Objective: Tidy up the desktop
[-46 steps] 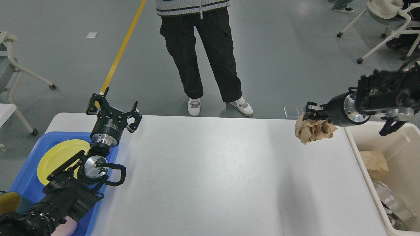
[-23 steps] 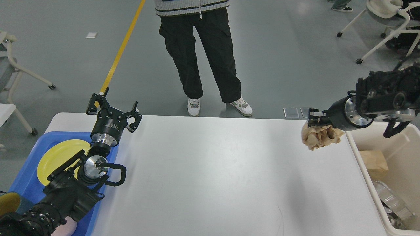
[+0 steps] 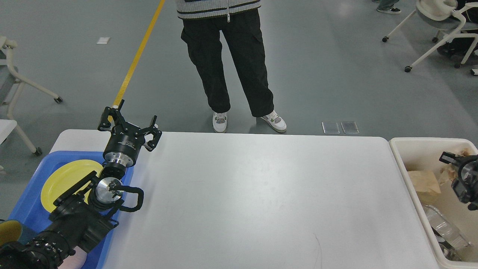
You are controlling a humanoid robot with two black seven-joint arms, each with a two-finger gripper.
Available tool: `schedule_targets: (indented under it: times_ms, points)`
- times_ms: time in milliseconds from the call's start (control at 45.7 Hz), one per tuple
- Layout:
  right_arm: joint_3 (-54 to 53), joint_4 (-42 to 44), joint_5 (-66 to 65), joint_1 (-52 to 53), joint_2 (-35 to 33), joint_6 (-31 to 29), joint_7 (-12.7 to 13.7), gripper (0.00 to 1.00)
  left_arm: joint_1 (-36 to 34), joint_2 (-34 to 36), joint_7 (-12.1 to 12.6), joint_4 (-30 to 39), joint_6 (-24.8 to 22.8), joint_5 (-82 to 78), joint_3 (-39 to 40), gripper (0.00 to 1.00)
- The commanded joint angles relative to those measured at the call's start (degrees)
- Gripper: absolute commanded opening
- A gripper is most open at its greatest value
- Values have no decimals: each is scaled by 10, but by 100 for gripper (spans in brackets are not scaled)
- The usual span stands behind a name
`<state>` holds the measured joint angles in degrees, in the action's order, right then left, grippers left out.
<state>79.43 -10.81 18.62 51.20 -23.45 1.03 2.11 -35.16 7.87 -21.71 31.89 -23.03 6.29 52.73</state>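
The white desktop (image 3: 261, 194) lies bare across the middle of the head view. My left gripper (image 3: 129, 122) is open and empty, held above the desktop's far left corner beside the blue tray (image 3: 26, 201). My right gripper (image 3: 448, 158) shows small and dark at the right edge, above the cream bin (image 3: 410, 144). Its fingers cannot be told apart. Crumpled brown paper (image 3: 447, 175) shows in the bin right beside it. I cannot tell whether the gripper holds the paper.
The blue tray holds a yellow plate (image 3: 63, 179). The bin also holds a flat brown paper piece (image 3: 424, 183) and clear plastic (image 3: 444, 228). A person (image 3: 231, 56) stands at the desktop's far edge. Wheeled chairs (image 3: 440, 33) stand at the far right and left.
My right arm has swung right and down, carrying the crumpled brown paper from above the desktop's far right corner into the cream bin. The left arm has not moved.
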Motion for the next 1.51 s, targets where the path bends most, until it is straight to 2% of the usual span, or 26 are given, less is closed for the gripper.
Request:
schedule_targets:
  times_ms: [0,66,175,437,569,678,787,984,1028,1071,1203,1246,1334,1399,1487]
  points:
    - [-5,51,25,-62,13,8,8,100,0,-1,0,-1,0,0,0,100]
    - [-12,52,27,-69,13,13,10,100,0,-1,0,-1,0,0,0,99]
    - [-27,55,28,-72,10,15,32,100,0,-1,0,-1,0,0,0,100]
    - [-45,59,34,-60,13,42,36,100,0,-1,0,0,0,0,0,99]
    - [-81,56,38,-14,16,55,37,100,0,0,0,-1,0,0,0,100]
    - [-212,53,62,37,37,59,34,100,0,-1,0,-1,0,0,0,100]
    - [-432,53,65,78,71,58,30,100,0,-1,0,-1,0,0,0,100]
    - [-720,52,66,99,111,52,19,100,0,0,0,-1,0,0,0,99]
    - [-755,47,66,99,115,49,4,100,0,0,0,-1,0,0,0,99]
    - [-771,35,66,98,119,48,-31,100,0,0,0,0,0,0,0,99]
    - [-778,-54,65,87,100,48,-205,100,0,-1,0,0,0,0,-1,99]
    - [-778,-101,64,74,80,48,-256,100,0,-1,0,0,0,0,0,99]
    - [-779,-191,55,50,47,44,-338,100,0,-1,0,-1,0,0,-1,99]
    - [-781,-239,54,29,38,43,-380,100,0,-1,0,-1,0,0,-1,99]
    - [-799,-258,54,8,44,36,-386,100,0,-1,0,-1,0,0,-1,99]
